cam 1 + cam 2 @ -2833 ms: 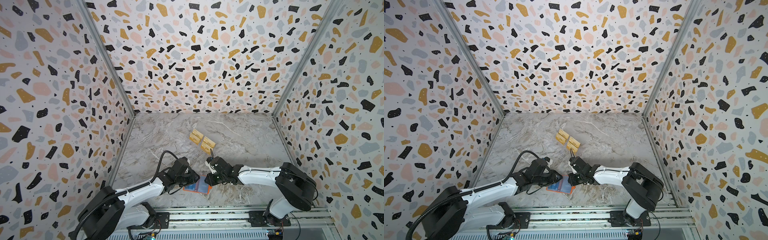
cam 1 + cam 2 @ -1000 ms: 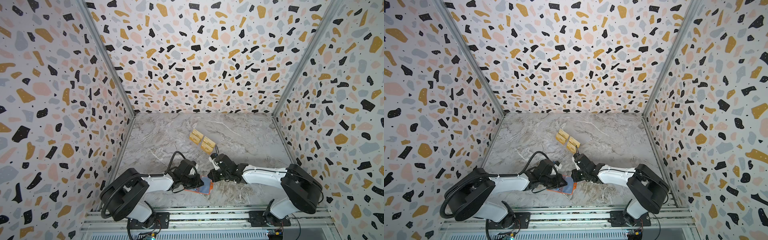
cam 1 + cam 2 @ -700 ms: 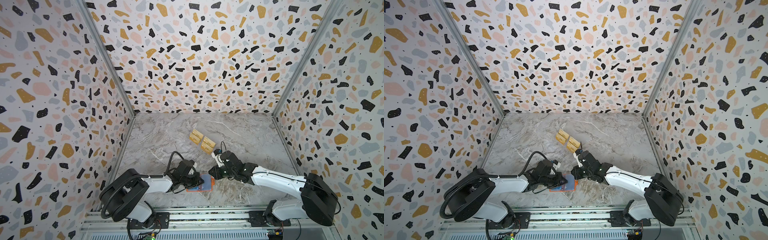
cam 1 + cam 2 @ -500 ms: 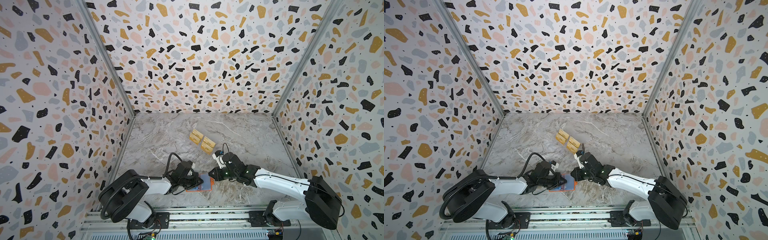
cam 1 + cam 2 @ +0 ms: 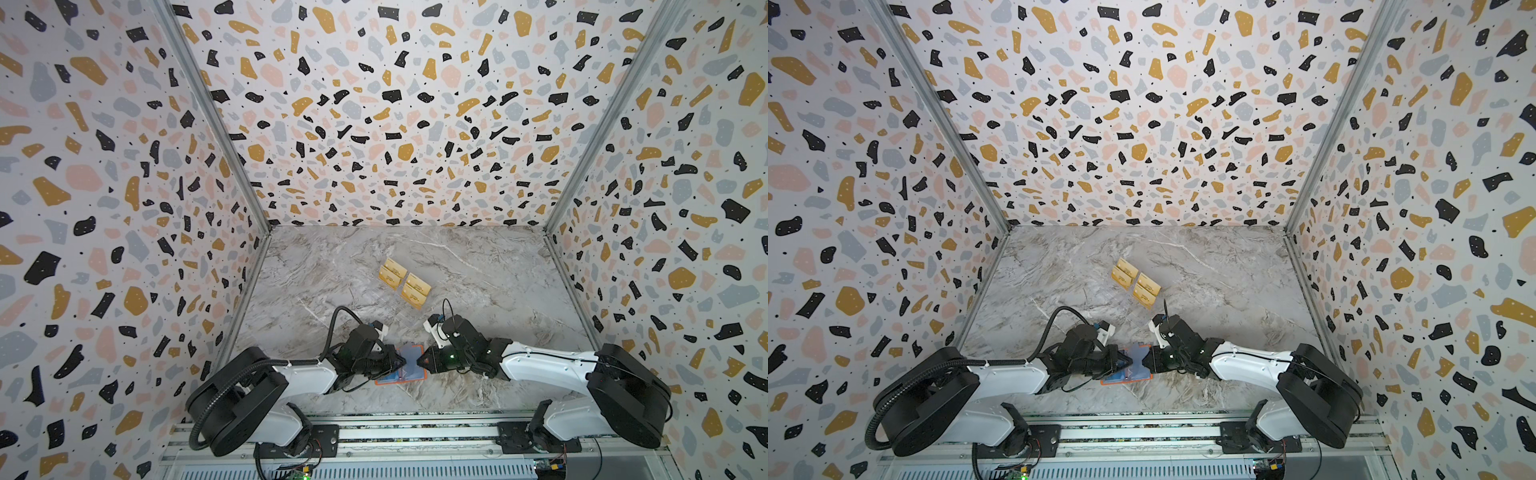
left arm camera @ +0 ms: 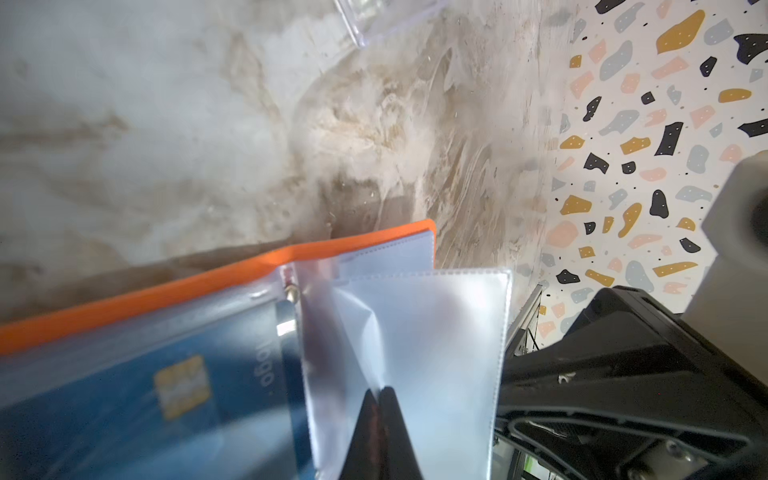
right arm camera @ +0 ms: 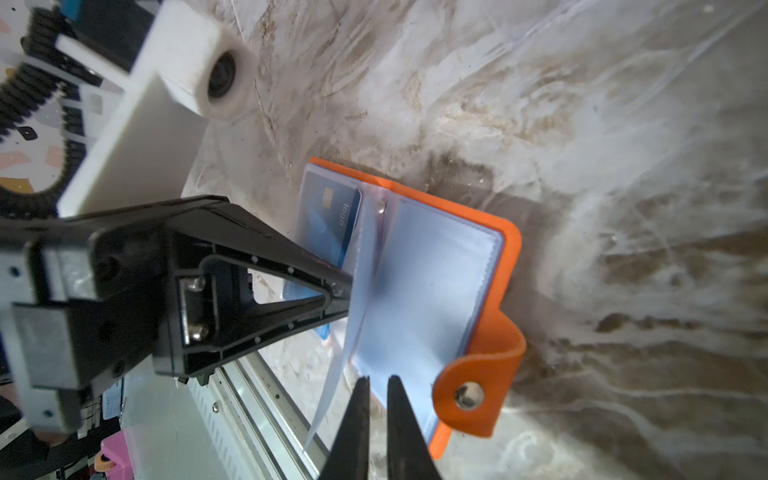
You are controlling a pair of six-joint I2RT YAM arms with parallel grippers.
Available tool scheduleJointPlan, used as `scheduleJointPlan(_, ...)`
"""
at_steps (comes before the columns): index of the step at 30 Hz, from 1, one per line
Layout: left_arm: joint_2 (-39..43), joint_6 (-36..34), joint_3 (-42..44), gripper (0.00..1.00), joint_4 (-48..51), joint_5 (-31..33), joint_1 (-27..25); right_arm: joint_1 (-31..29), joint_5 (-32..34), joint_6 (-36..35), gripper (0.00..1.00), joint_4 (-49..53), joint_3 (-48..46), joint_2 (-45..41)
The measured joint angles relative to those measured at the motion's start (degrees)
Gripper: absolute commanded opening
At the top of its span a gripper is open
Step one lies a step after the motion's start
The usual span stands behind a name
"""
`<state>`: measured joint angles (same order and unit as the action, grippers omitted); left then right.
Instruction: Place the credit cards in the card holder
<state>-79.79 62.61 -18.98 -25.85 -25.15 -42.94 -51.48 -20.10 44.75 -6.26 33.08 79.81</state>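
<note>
Two small changes show against the views of one second ago. The left gripper [image 6: 379,391] now has its jaws fully together. Between them it pinches one clear sleeve [image 6: 436,332] of the card holder [image 7: 510,249], and this leaf stands up from the open holder. The right arm now stretches in from farther to the right. The right gripper [image 7: 377,384] has its fingers a little narrower than before, almost together, with a thin gap and nothing in it. Its tips hang just beside the edge of the lifted leaf. In my judgement a page is being separated so that a pocket can open for the next card, and the right gripper is free to help or to fetch one.

The holder lies open on the marble-pattern table [image 5: 478,270], near the front edge, between both grippers. On the left arm's side one blue card [image 7: 332,224] with a gold chip shows under clear plastic, and it seems to be already in a pocket. The sleeves are thin, glossy and floppy, with a dotted seam along the edges; the pinched one bends in a soft curve. The cover is bright orange and smooth, with round corners and a strap that carries a metal snap [image 7: 468,395]. Four gold cards [image 5: 404,282], stiff and flat, wait farther back, well apart from the holder.
</note>
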Motion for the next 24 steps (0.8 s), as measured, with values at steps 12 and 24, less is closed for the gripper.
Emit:
scheduleJointPlan(12,3.28,-0.46,1.97,0.50,0.00,-0.85,0.00,-1.53,-2.78,-0.04,0.11,-4.90,2.10,8.48)
scheduleJointPlan(24,20.46,-3.34,1.68,0.46,14.86,1.14,5.16,-2.25,-5.05,-1.14,0.11,-7.89,5.77,12.44)
